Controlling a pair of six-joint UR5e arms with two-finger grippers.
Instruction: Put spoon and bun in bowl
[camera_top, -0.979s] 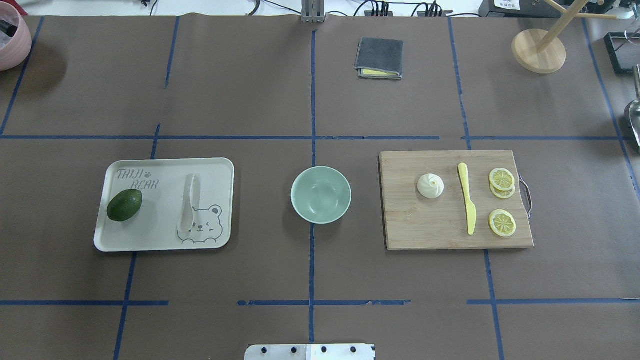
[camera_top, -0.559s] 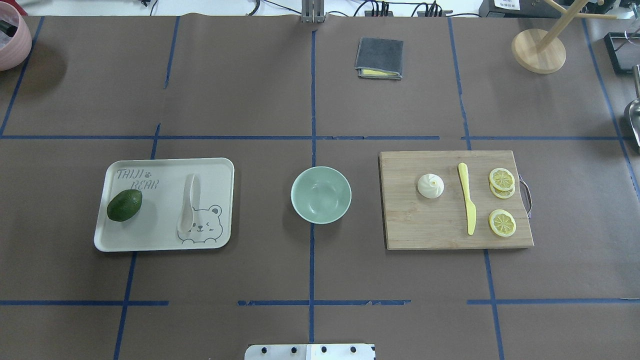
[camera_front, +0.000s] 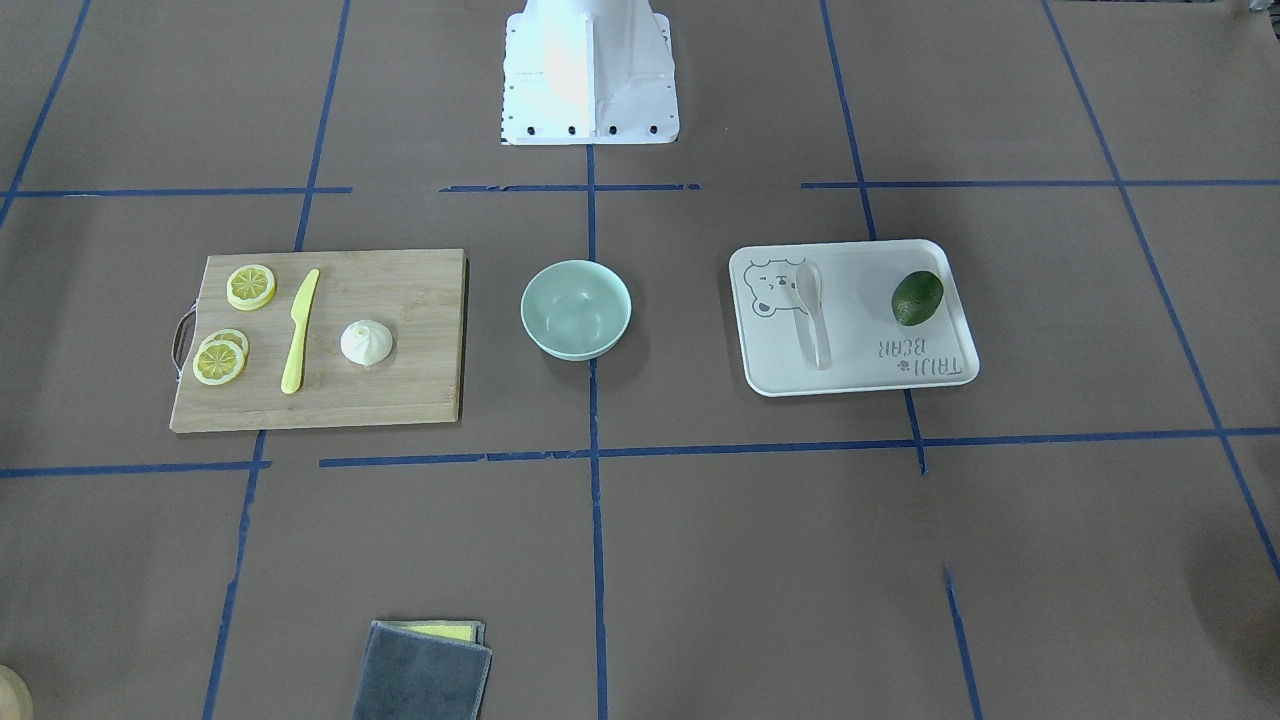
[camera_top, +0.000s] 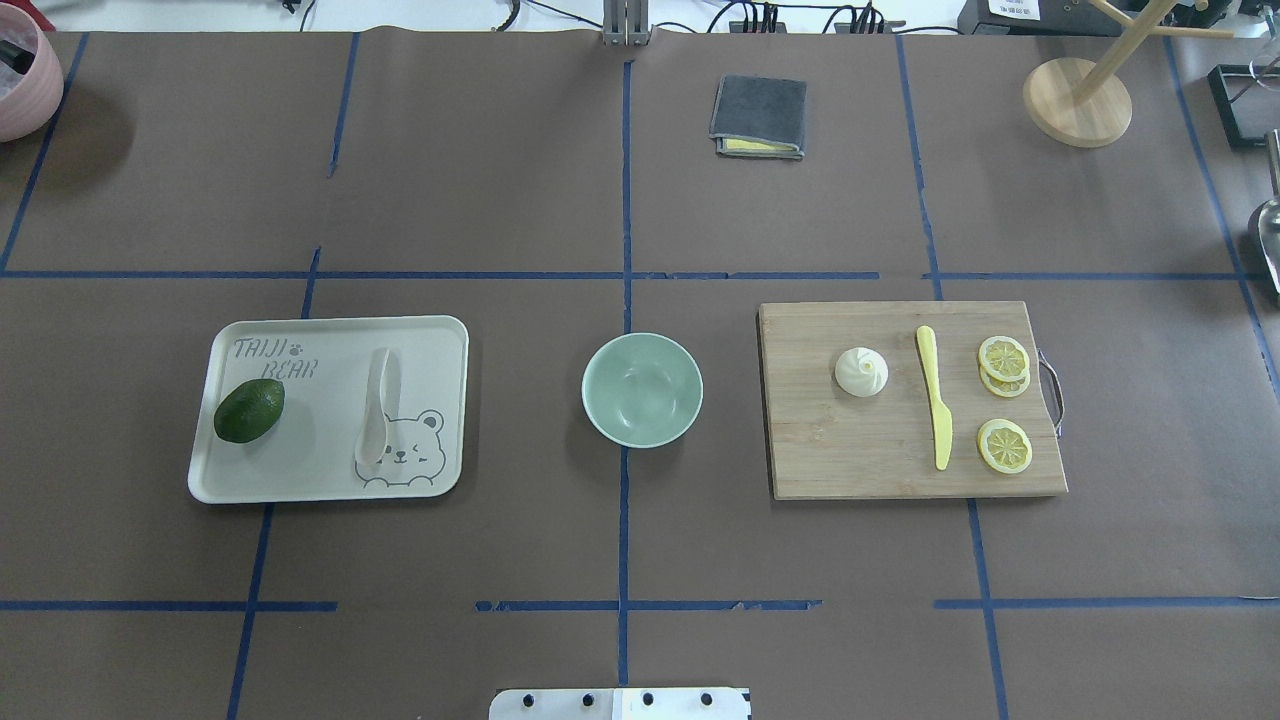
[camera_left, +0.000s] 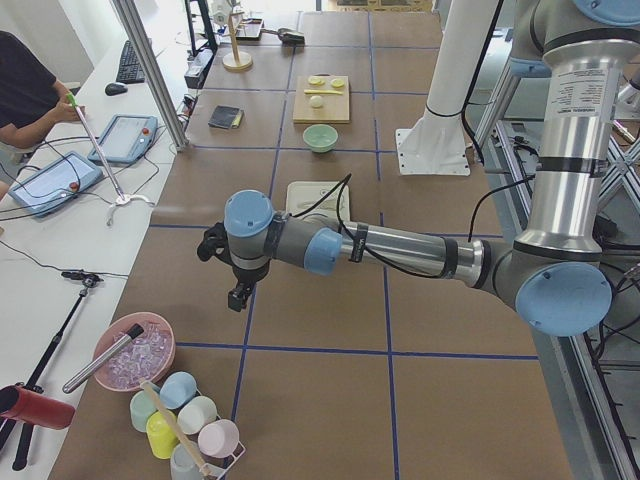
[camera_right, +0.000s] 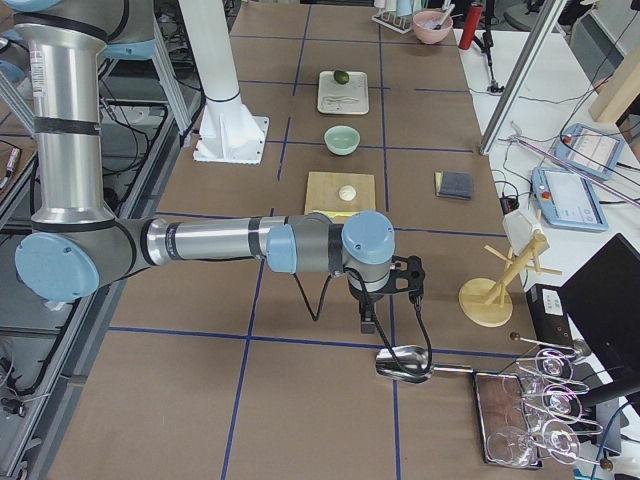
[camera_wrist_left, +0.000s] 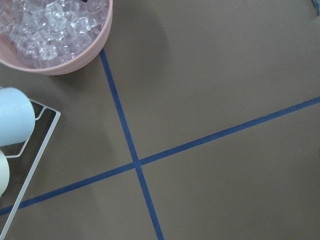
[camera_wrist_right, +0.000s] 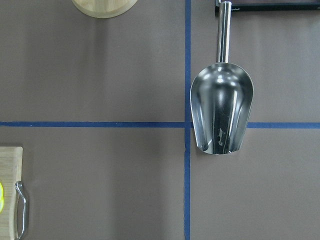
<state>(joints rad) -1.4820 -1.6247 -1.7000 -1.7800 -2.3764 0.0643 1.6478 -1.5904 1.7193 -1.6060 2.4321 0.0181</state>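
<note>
The white spoon (camera_top: 377, 405) lies on the bear-print tray (camera_top: 320, 480), left of the empty mint-green bowl (camera_top: 642, 392) at the table's middle. The white bun (camera_top: 861, 371) sits on the wooden cutting board (camera_top: 860, 450), right of the bowl. In the front view the spoon (camera_front: 812, 312), bowl (camera_front: 575, 308) and bun (camera_front: 366, 343) show mirrored. My left gripper (camera_left: 240, 293) shows only in the left side view, over the table's left end, far from the tray. My right gripper (camera_right: 368, 322) shows only in the right side view, over the right end. I cannot tell if either is open.
A dark green fruit (camera_top: 249, 410) shares the tray. A yellow knife (camera_top: 936, 405) and lemon slices (camera_top: 1004, 358) lie on the board. A grey cloth (camera_top: 759, 116) and wooden stand (camera_top: 1077, 100) are at the back. A metal scoop (camera_wrist_right: 221, 112) and pink ice bowl (camera_wrist_left: 50, 35) lie under the wrists.
</note>
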